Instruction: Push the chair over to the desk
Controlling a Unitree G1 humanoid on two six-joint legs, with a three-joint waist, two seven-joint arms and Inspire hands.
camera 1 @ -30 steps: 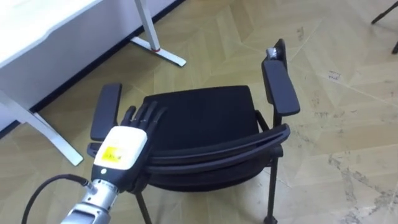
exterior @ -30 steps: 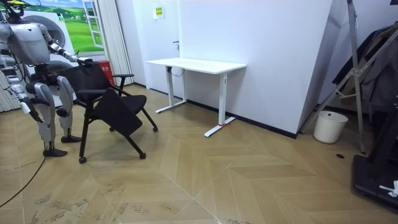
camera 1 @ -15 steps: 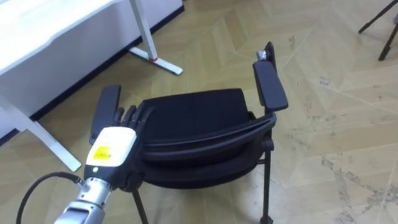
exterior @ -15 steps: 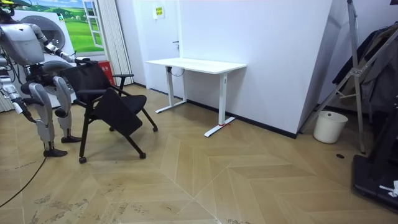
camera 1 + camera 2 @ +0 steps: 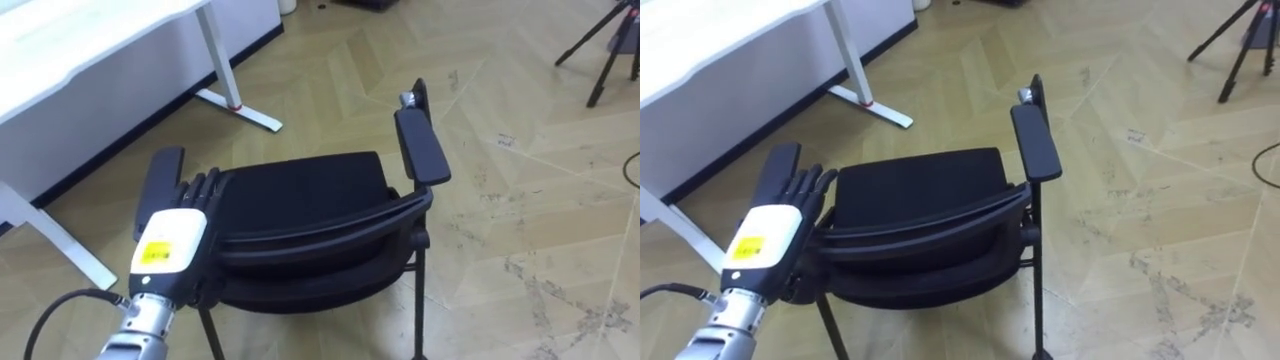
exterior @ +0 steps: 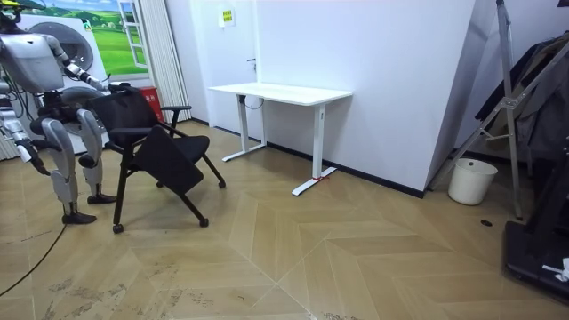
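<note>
A black chair with two padded armrests stands on the wooden floor right before me, its curved backrest nearest. My left hand lies on the backrest's left end beside the left armrest, fingers straight and pointing forward over the top edge. The right eye view has the same hand flat on the backrest. In the room view I stand behind the chair at the room view's left, one arm stretched to its back. My right hand hangs low at my side.
A white desk on white legs stands ahead to the left, its foot close to the chair. Dark tripod legs show at the far right. In the room view a white bin stands by the wall, with open floor between.
The eye view has shifted, so the camera moved. My left hand stays on the backrest's left end. In the room view my upper body drew back slightly; the chair stands where it was.
</note>
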